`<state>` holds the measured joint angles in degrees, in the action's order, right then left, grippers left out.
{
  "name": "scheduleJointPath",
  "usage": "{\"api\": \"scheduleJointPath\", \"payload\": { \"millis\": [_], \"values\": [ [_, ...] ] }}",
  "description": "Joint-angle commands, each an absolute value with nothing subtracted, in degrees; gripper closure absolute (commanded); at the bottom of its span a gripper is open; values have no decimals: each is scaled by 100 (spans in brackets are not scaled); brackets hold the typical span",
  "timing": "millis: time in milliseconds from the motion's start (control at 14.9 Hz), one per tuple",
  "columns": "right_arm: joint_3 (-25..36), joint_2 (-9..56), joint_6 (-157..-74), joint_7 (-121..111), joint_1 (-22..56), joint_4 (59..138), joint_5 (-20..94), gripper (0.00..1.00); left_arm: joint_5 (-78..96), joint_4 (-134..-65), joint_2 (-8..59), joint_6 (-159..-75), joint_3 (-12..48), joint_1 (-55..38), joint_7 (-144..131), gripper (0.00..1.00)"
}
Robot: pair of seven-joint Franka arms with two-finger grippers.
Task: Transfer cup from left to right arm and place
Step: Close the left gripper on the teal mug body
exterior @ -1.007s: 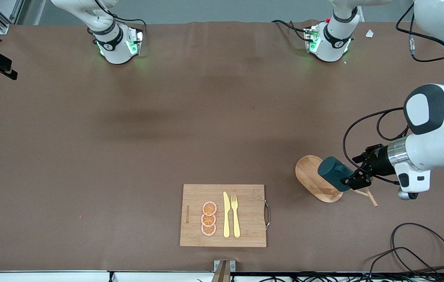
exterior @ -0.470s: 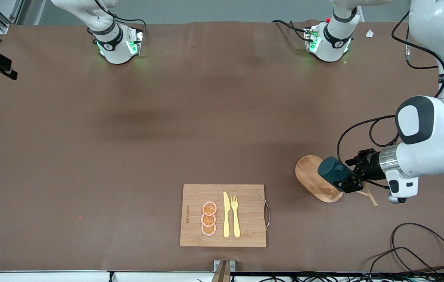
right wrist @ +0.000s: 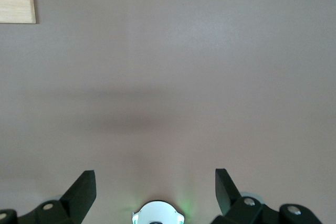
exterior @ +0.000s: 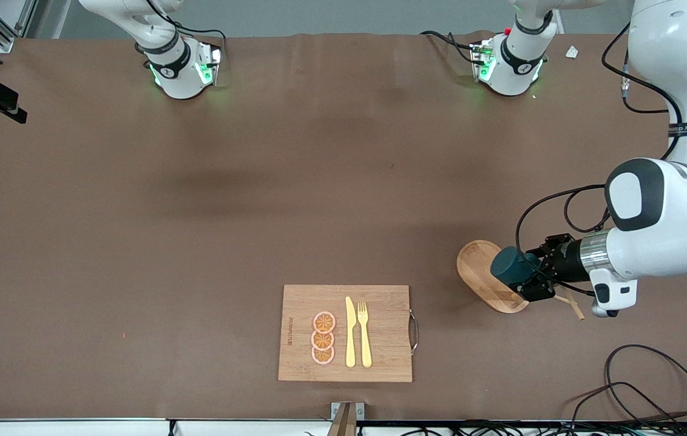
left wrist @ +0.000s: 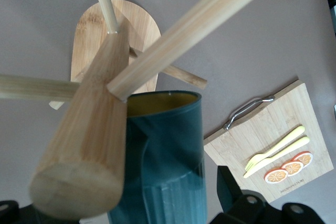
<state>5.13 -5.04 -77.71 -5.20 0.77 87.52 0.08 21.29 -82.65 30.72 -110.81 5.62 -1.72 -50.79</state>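
Observation:
The dark teal cup (exterior: 506, 266) with a yellow inside hangs tilted on a wooden mug rack (exterior: 480, 269) near the left arm's end of the table. In the left wrist view the cup (left wrist: 168, 150) sits beside the rack's thick post (left wrist: 89, 129), under a peg. My left gripper (exterior: 530, 280) reaches down at a slant and straddles the cup. One finger (left wrist: 227, 184) shows with a small gap to the cup wall; the other is partly hidden by the post. My right gripper (right wrist: 155, 174) is open and empty, high over bare table above its base; it shows at the left edge of the front view.
A wooden cutting board (exterior: 380, 315) with a yellow knife, a fork and orange slices lies near the front edge at the middle. It also shows in the left wrist view (left wrist: 283, 129). Cables (exterior: 652, 387) lie at the front corner by the left arm's end.
My left gripper has slid down along the cup, so its fingers now flank the cup's body. The cup has barely shifted. The right arm waits.

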Motion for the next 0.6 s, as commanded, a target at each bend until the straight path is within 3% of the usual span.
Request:
{"api": "scheduleJointPath", "payload": {
  "millis": [0,269,537],
  "values": [
    [527,-606,-7770,-589,114,8807,-44,0,2215,-8156,3164,-11109,554,-185,-5177,0],
    [527,-606,-7770,-589,106,8807,-44,0,2215,-8156,3225,-11109,554,-185,-5177,2],
    [536,-606,-7778,-589,105,8807,-44,0,2215,-8156,3234,-11092,554,-167,-5185,30]
  ]
}}
